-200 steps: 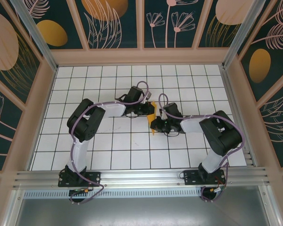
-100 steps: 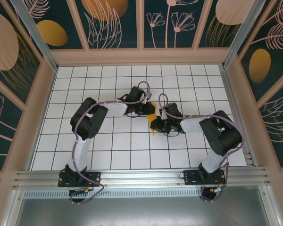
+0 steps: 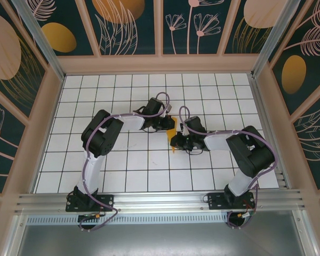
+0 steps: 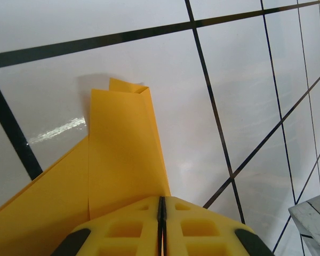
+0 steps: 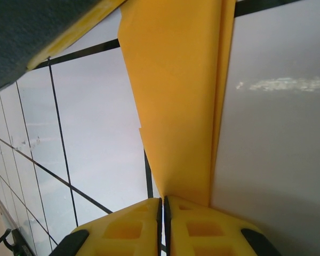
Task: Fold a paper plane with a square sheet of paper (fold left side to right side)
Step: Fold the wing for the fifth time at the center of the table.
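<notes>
From the overhead camera I see both arms reaching in to the centre of the white table with black grid lines [image 3: 122, 160]. The left gripper [image 3: 165, 124] sits just above and left of the frame's middle. The right gripper [image 3: 176, 142] is just below and right of it, and the two are close together.

Between them is the folded sheet of thin bright orange paper [image 3: 172, 128]. From above it shows as a small orange sliver between the two black heads, with a further orange speck at the lower edge of the right one.

On the left wrist camera, the yellow moulded fingers [image 4: 128, 224] are pressed together at the bottom centre, with a hairline seam between them. The paper [image 4: 122, 154] runs up out of that seam as a narrow strip. Its tip is doubled over at the upper left, and a wider flap spreads towards the lower left corner. That pincer is clamped on the paper.

On the right wrist camera, the yellow fingers [image 5: 197, 229] are likewise pinched closed at the bottom centre. The paper [image 5: 176, 96] rises from them as a long wedge that widens towards the top of the frame, with a crease down its right side. That pincer also grips the paper.

A dark body with a yellow edge [image 5: 42, 32] crosses the upper left corner of that view. I cannot tell whether the paper touches the table.
</notes>
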`<action>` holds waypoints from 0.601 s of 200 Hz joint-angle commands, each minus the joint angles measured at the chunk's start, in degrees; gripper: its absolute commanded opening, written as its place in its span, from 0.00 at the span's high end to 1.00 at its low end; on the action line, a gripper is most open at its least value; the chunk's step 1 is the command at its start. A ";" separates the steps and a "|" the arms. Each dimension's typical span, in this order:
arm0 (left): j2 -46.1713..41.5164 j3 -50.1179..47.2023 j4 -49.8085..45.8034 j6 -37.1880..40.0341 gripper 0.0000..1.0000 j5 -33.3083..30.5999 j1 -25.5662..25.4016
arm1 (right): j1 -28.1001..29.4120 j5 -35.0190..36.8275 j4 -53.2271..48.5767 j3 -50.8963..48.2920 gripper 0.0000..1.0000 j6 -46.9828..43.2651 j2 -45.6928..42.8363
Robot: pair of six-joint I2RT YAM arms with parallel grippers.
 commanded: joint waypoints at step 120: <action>4.28 -1.33 -3.99 1.63 0.89 -5.99 1.91 | 5.52 -2.92 -10.52 -3.93 0.86 -1.86 -2.08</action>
